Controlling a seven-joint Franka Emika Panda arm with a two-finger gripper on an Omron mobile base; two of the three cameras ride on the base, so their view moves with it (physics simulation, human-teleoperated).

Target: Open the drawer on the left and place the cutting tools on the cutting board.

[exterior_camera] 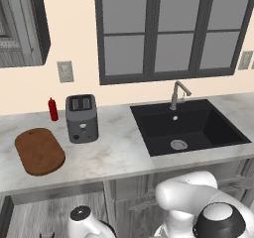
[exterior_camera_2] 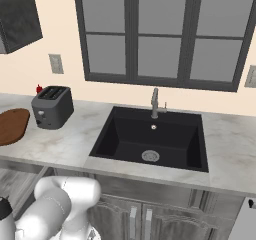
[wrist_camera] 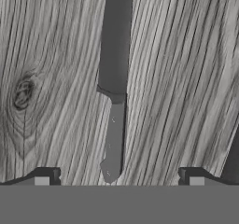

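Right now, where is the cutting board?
The cutting board lies on the counter's left end in the left base view, just left of the toaster.

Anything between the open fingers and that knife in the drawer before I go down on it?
Nothing visible. In the hand view the knife lies bare on the grey wood-grain drawer floor, with the gripper open and its fingertips apart on either side of it.

Grey toaster [exterior_camera: 82, 118] upright on marble counter [exterior_camera: 116, 155]; red bottle [exterior_camera: 52, 109] just beside it; black sink [exterior_camera: 188, 127] with faucet [exterior_camera: 178, 94] under dark window [exterior_camera: 166, 31].
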